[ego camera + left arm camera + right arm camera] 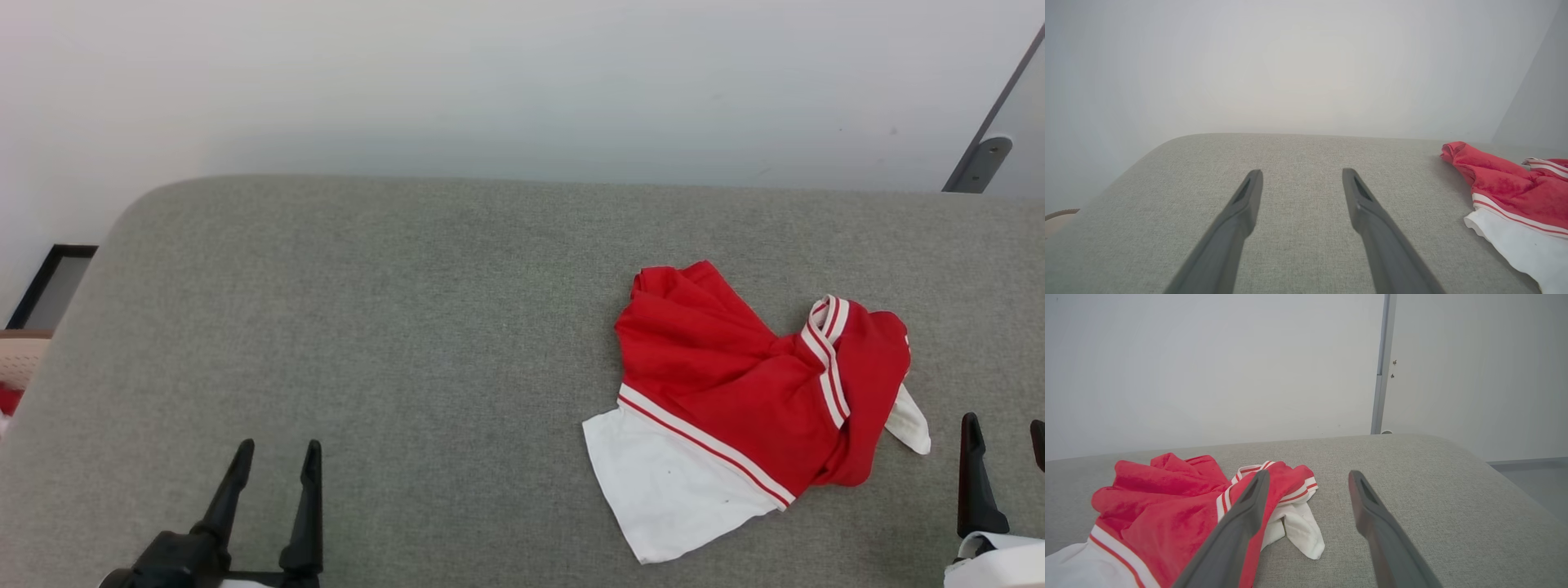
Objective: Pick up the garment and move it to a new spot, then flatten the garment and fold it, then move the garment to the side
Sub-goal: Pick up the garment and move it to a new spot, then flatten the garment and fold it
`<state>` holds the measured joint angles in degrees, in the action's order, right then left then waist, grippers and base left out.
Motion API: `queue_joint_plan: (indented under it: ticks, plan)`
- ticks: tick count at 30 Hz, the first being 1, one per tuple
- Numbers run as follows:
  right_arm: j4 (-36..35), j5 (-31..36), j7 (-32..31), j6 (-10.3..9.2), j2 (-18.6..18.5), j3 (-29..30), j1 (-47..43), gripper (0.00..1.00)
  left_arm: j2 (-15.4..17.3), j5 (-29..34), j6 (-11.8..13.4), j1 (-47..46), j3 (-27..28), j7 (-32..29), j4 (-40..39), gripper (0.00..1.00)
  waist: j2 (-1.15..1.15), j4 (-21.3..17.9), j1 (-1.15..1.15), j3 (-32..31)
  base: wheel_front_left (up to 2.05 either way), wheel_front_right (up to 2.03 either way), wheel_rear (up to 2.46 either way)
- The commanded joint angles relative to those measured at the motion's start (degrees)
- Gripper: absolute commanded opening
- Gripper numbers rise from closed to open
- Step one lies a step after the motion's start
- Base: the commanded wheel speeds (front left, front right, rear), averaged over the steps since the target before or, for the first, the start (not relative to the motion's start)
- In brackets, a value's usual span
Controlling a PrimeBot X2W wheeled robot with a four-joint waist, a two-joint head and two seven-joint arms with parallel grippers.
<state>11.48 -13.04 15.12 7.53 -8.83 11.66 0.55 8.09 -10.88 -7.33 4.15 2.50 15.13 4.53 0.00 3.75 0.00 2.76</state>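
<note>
The garment (735, 384) lies crumpled on the right half of the grey cushioned surface (408, 327): red cloth, a white sleeve spread toward the front, red-and-white striped trim. It also appears at the right edge of the left wrist view (1506, 188) and at the lower left of the right wrist view (1167, 498). My left gripper (277, 447) (1300, 173) is open near the front left, far from the cloth, with nothing between its fingers. My right gripper (1004, 429) (1308, 475) is open just right of the garment, empty, hovering beside a white sleeve tip (1302, 531).
A pale wall (522, 82) stands right behind the cushion's far edge. A grey metal post (992, 131) rises at the back right. A dark-framed object (53, 282) and a beige basket (20, 359) sit off the left edge.
</note>
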Motion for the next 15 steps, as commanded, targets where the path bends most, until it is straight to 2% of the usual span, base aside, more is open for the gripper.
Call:
queue_joint_plan:
  ticks: [1,4,8,11,15]
  plan:
    - [-0.06,-0.08,0.03,-0.08,-0.03,-0.19,-0.50,1.00,0.06,0.21,-0.17,0.69,-0.08,0.01,-0.19,1.00,0.00,-0.08,0.00,0.01,0.00,0.00,0.00]
    - [0.11,-0.03,0.03,-0.08,-0.23,-0.38,-0.29,1.00,-0.15,-0.12,-0.19,0.77,-0.36,0.01,-0.29,1.00,0.00,-0.23,0.00,0.26,0.00,0.00,0.00]
    - [0.92,0.14,-1.49,-0.08,-2.33,-2.48,1.23,1.00,-0.60,-0.49,-0.20,0.63,-0.62,0.01,-0.53,1.00,0.00,-0.49,0.00,1.20,0.00,0.00,0.00]
    - [0.83,-0.48,-5.22,-0.08,-5.99,-5.12,2.62,1.00,-1.05,-0.65,-0.19,0.07,-0.84,0.01,-0.69,1.00,0.00,-0.50,0.00,2.34,0.00,0.00,0.00]
    - [-0.48,-2.31,-13.31,-0.08,-13.60,-11.09,5.39,1.00,-1.54,-0.76,-0.18,-1.04,-1.06,0.01,-0.93,1.00,0.00,-0.37,0.00,4.71,0.00,0.00,0.00]
